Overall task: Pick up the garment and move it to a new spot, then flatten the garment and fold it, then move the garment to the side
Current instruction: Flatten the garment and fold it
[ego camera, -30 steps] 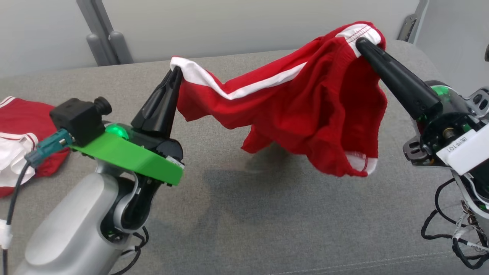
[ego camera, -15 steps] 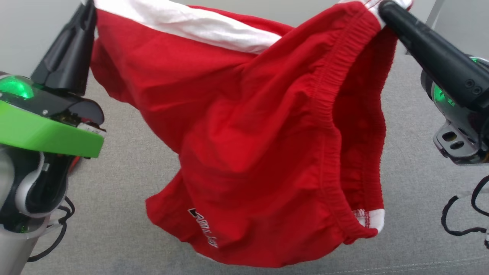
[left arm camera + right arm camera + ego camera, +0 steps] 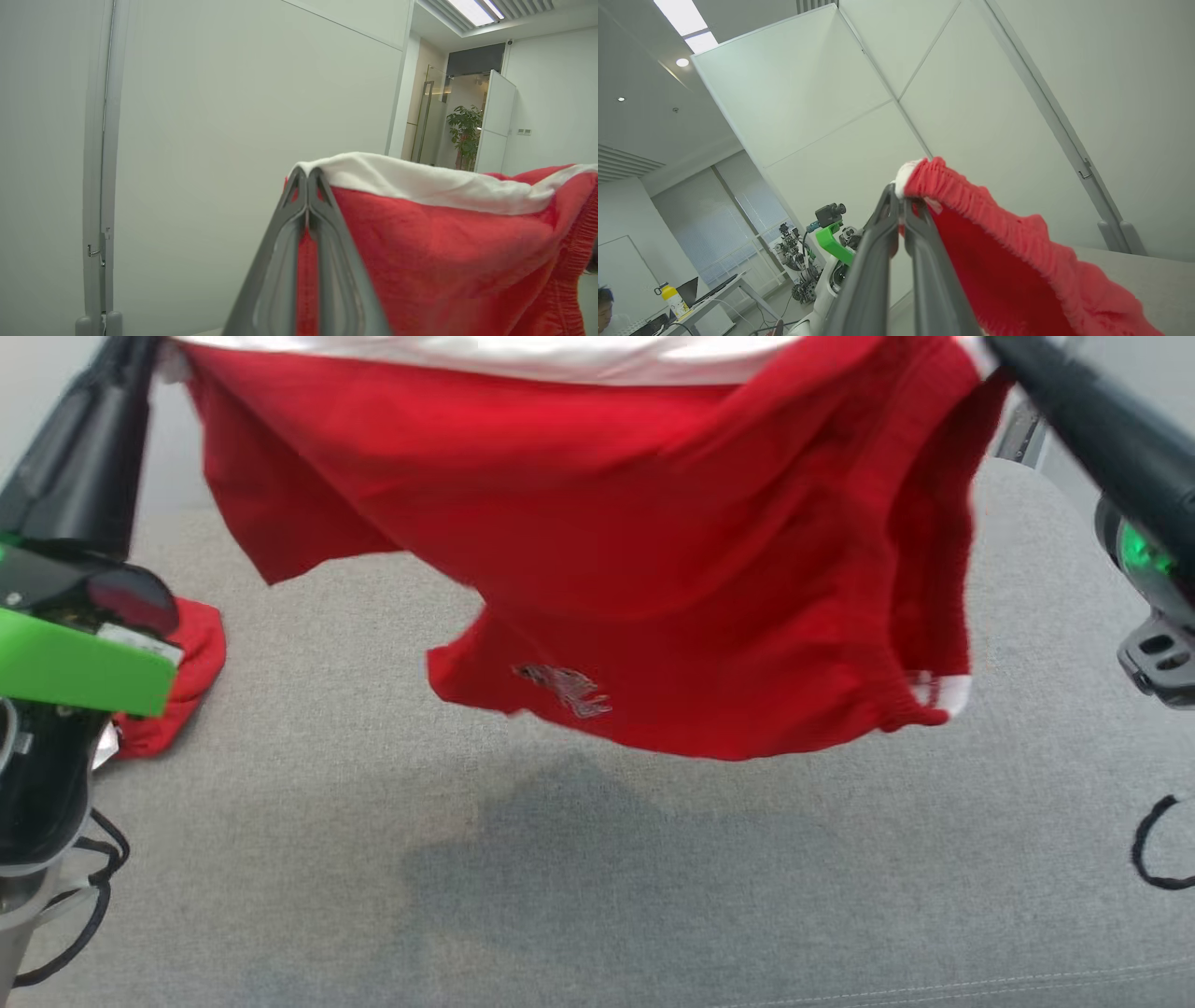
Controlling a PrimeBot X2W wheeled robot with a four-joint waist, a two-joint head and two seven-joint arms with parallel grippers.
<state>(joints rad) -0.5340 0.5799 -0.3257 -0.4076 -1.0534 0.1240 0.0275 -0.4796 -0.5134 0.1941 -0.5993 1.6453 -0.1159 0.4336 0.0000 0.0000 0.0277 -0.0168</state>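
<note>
garment (image 3: 653,569): you have the red shorts hanging in the air across the upper half of the head view, stretched between both claws and clear of the surface below; the cloth looks slightly blurred.
white band (image 3: 523,350): it runs along the very top edge of the head view, from claw to claw.
logo (image 3: 565,686): a small pale print near the lower hem, left of centre; too smeared to read.
left gripper (image 3: 308,171): in the left wrist view its fingers are pressed together, pinching the white-banded corner.
right gripper (image 3: 896,193): in the right wrist view it is clamped, with no gap, on the end of the gathered waistband (image 3: 994,207).
cushion (image 3: 840,915): grey fabric spreads across the lower half of the head view, with the cloth's shadow (image 3: 579,840) at its centre.
second red cloth (image 3: 191,663): it lies on the grey fabric at the left edge, partly behind your left arm's green bracket (image 3: 75,672).
</note>
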